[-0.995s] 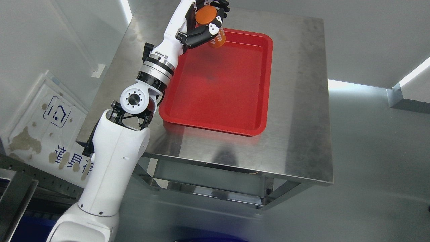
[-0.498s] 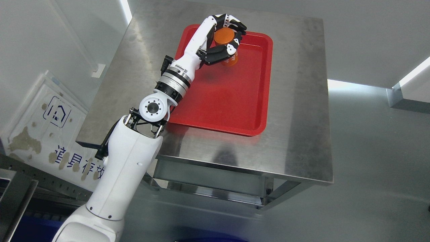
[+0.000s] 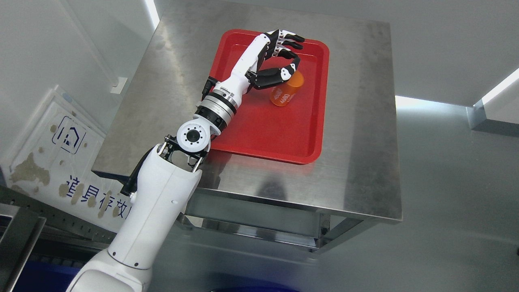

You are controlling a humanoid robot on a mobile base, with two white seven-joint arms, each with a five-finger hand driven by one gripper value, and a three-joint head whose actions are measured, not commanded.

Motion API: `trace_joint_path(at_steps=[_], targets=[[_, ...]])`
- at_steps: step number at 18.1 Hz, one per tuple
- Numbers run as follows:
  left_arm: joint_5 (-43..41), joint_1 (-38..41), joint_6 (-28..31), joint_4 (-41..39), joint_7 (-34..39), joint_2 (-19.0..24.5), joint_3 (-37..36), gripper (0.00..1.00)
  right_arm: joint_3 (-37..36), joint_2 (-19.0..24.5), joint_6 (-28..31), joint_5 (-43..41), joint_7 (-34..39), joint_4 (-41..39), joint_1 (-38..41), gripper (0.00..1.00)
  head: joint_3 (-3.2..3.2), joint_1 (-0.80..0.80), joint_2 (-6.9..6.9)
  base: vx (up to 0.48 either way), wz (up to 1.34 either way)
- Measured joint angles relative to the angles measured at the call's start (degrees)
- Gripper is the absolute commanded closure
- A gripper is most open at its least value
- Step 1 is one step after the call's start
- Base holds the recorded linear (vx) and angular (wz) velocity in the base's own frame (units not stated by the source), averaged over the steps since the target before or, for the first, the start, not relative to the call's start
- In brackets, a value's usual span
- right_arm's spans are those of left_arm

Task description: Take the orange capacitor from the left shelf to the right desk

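The orange capacitor (image 3: 287, 90), a cylinder with white print, lies tilted in the red tray (image 3: 275, 134) on the steel desk (image 3: 365, 134). My left hand (image 3: 288, 52) hovers just above and to the left of it, fingers spread and holding nothing; the thumb tip is near the capacitor's upper end. The left arm reaches in from the lower left across the tray's left rim. The right arm is out of view.
A white sign board (image 3: 61, 162) with blue print leans against the wall at the left. A metal frame edge (image 3: 20, 239) shows at the lower left corner. Grey floor lies to the desk's right.
The left hand lowered the capacitor into the tray and let go of it. The capacitor now lies in the tray, and the fingers have spread apart.
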Motion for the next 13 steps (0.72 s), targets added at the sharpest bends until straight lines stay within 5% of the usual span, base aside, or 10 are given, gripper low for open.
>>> trace_joint_path(at_steps=[6,13], targets=[[-0.12,-2.34,-0.43,0.48,2.65,-0.13,2.94,0.02,0.00,0.00,-0.24,0.00,0.00,0.00,0.00,0.00,0.00,0.00,0.00,0.000,0.00],[3.34,-2.75,-1.14,-0.04,9.13,-0.22,11.87,0.00,0.00,0.00,-0.28,0.00,0.00,0.00,0.00,0.00,0.00,0.00,0.00,0.000,0.00]])
